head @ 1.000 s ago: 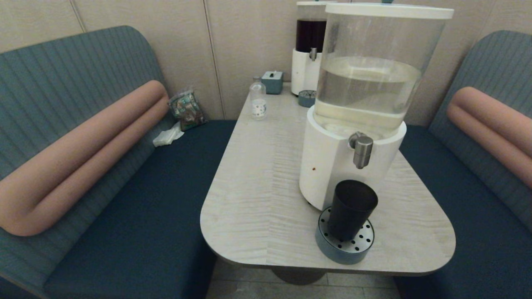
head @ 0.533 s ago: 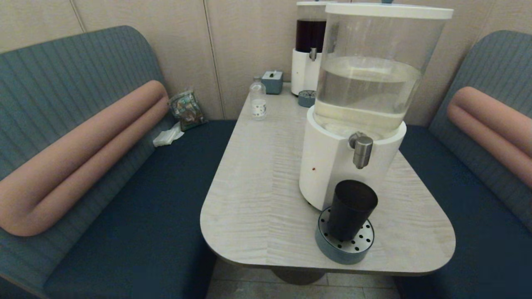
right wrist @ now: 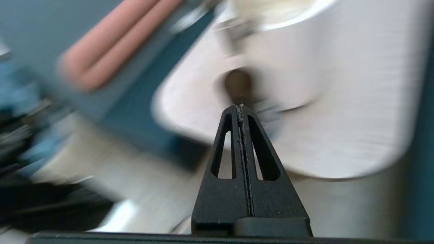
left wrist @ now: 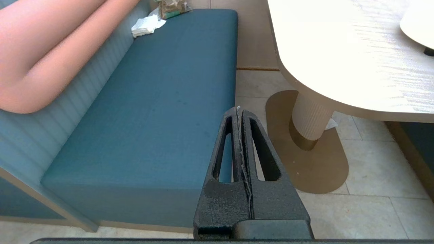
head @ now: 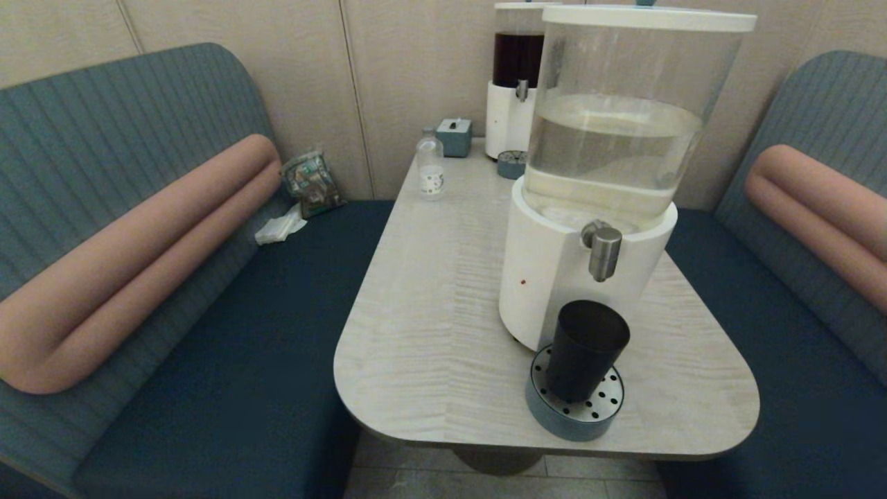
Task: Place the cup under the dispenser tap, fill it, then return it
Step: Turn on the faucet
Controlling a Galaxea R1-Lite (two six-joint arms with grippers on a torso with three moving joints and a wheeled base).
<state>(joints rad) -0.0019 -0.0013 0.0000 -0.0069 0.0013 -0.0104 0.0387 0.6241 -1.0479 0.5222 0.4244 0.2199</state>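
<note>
The dark cup (head: 585, 350) stands upright on the round blue-grey drip tray (head: 574, 409) at the table's near edge, just below and in front of the steel dispenser tap (head: 603, 251) of the large clear-tank dispenser (head: 610, 138). Neither arm shows in the head view. My left gripper (left wrist: 238, 110) is shut and empty, low beside the table over the floor and blue bench. My right gripper (right wrist: 240, 106) is shut and empty, above and off the table's near edge, pointing towards the blurred cup (right wrist: 237, 83).
A smaller dispenser (head: 514, 83) with dark red liquid, its own drip tray (head: 511, 164), a grey tissue box (head: 454, 136) and a small clear bottle (head: 430, 168) stand at the table's far end. Blue benches flank the table (head: 429, 291); a table pedestal (left wrist: 310, 118) stands on the floor.
Nothing has shifted in the head view; cup, tray and dispensers stay put. The right wrist view is smeared by motion.
</note>
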